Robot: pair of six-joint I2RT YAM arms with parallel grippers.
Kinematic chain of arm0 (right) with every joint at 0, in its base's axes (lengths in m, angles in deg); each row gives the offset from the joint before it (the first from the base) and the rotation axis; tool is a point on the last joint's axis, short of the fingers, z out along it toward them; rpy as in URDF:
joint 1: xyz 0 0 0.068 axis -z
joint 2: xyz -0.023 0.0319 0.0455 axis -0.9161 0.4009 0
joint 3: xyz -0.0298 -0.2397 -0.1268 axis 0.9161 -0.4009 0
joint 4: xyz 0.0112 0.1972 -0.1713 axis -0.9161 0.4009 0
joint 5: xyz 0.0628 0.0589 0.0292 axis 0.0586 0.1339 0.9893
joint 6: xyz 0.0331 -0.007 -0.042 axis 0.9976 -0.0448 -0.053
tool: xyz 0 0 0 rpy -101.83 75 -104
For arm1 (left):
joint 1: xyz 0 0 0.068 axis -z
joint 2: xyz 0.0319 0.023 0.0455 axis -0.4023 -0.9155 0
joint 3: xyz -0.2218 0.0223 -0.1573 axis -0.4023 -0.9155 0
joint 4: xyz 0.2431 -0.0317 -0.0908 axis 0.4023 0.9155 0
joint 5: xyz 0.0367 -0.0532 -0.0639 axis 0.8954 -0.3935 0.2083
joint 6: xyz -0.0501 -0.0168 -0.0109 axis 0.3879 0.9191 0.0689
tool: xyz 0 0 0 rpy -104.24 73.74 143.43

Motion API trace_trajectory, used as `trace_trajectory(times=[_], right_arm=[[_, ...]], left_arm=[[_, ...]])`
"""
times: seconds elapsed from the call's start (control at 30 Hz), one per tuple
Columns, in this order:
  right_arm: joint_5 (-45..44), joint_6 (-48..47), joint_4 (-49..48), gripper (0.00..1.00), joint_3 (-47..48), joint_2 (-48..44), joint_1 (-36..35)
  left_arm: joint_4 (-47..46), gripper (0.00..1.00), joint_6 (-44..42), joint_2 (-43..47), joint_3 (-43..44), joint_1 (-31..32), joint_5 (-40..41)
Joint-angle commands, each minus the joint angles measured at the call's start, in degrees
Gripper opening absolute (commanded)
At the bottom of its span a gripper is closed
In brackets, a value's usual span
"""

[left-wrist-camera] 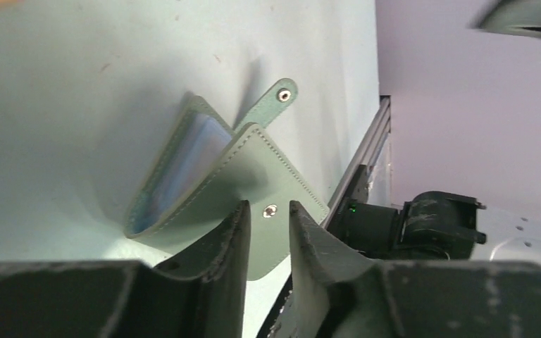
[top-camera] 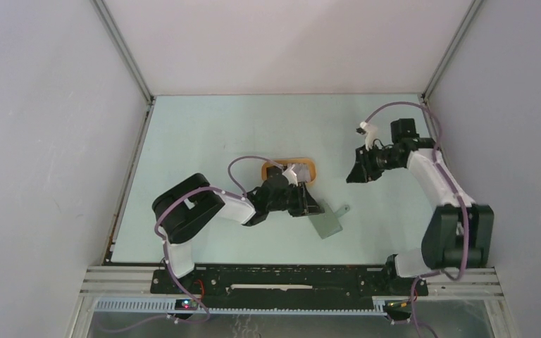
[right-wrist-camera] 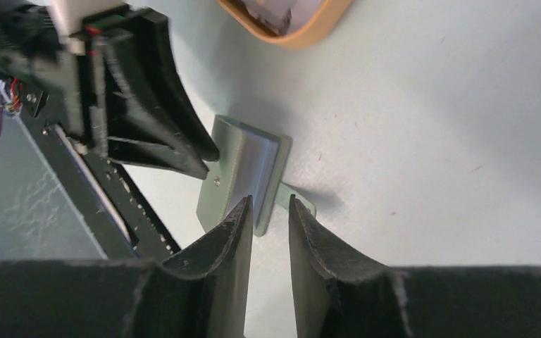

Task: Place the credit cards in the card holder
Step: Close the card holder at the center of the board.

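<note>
**Q:** What surrounds the orange oval tray (top-camera: 313, 172)?

**A:** It lies flat on a pale green tabletop (top-camera: 204, 134), about midway across. Plain grey walls close in the table. A left wall (top-camera: 42, 155) and a right wall (top-camera: 521, 91) stand well apart from the tray on either side, and a back wall (top-camera: 289, 42) stands beyond it.

**Q:** Is anything nearer than the tray?

**A:** Yes. A long black plate (top-camera: 338, 278) runs along the table's near edge, with silver aluminium rails (top-camera: 113, 278) just outside it. Thin metal struts (top-camera: 125, 53) rise at the far corners, behind the tray, where the walls meet.
</note>
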Motion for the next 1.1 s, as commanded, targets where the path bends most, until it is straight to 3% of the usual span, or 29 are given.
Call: trace_trajectory(times=[0.0,0.07,0.1,0.17,0.27,0.57,0.77,1.07], right_arm=[[5.85,-3.67,-6.86,0.36,-3.51,-13.31,0.53],[9.25,-6.57,-8.30,0.68,-5.84,-15.84,0.53],[9.88,-3.59,-9.19,0.82,-7.20,-15.29,0.53],[11.79,-2.83,-4.53,0.90,-5.82,-9.31,0.53],[11.02,-8.34,5.44,0.75,-3.34,-2.23,2.25],[-5.04,-3.02,1.37,0.69,-5.80,3.18,2.95],[-3.26,-4.12,5.07,0.54,-3.74,9.87,3.12],[-0.20,-3.81,7.13,0.42,-0.94,16.12,3.60]], left_arm=[[8.28,0.27,-5.54,0.39,4.97,-0.61,-0.89],[12.74,0.19,-7.82,0.02,7.07,-0.65,-0.80],[14.97,0.17,-8.98,-0.19,8.16,-0.64,-0.71],[19.23,0.12,-11.09,-0.66,10.17,-0.64,-0.27],[24.09,0.05,-13.28,-1.09,12.14,-0.64,0.55],[26.38,0.02,-14.06,-1.48,11.83,-0.26,1.05],[25.95,0.02,-13.88,-1.38,11.34,0.02,1.36],[25.87,0.02,-13.88,-1.69,11.68,0.31,1.18]])
